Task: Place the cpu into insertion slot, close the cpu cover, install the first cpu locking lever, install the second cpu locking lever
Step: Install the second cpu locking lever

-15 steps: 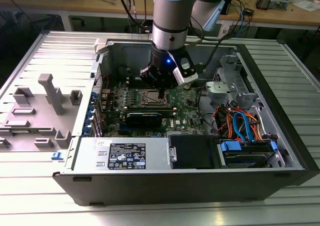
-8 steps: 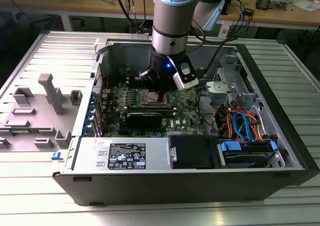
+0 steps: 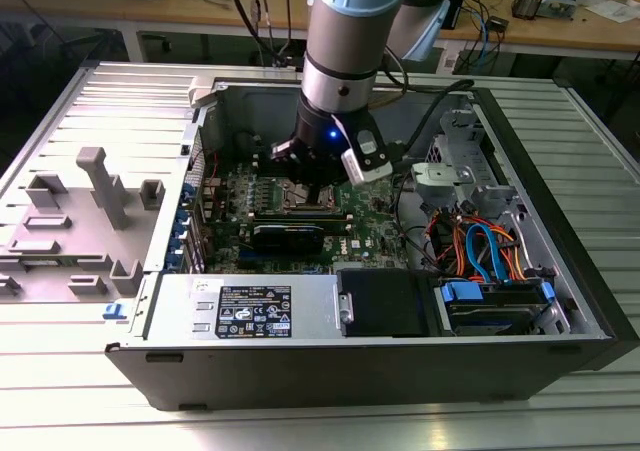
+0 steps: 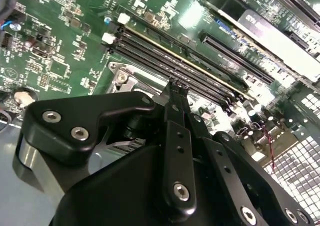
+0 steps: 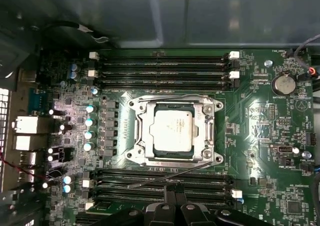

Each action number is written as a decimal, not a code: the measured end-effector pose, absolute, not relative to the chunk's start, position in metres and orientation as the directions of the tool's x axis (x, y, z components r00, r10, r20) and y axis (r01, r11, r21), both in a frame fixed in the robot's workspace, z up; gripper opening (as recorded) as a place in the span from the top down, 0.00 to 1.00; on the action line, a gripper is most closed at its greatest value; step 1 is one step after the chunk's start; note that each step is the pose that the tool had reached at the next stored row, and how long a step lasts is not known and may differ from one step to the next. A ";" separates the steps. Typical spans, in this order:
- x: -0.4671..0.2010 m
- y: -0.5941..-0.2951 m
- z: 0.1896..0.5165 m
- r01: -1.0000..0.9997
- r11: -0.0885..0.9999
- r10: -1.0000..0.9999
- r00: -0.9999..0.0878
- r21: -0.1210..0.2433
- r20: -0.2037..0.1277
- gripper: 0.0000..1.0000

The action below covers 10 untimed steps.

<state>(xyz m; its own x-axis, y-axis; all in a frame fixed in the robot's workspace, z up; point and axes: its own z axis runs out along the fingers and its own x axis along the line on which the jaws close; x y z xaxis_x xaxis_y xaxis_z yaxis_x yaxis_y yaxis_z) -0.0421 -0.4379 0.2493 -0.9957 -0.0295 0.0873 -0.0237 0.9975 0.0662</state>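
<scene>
While the dull silver square cpu (image 5: 172,131) sits under the thin silver cpu cover (image 5: 174,132), my black gripper (image 5: 175,190), fingers together, hovers by 1 thin wire locking lever (image 5: 170,175).

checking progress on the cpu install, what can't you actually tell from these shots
- Insertion slot: in the exterior view the gripper covers part of it.
- Thin lever: in the first wrist view it lies across the memory slots, but whether it is latched is too fine to tell.
- Cpu cover over the cpu: whether fully seated is unclear.
</scene>
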 end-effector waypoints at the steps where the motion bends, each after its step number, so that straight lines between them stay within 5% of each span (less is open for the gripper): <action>1: -0.042 -0.440 0.249 -0.024 0.997 -0.030 -0.995 0.078 0.090 0.89; 4: -0.043 -0.445 0.249 -0.023 0.993 -0.034 -0.995 0.119 0.095 0.89; 10: -0.046 -0.449 0.247 -0.022 0.989 -0.037 -0.994 0.145 0.099 0.89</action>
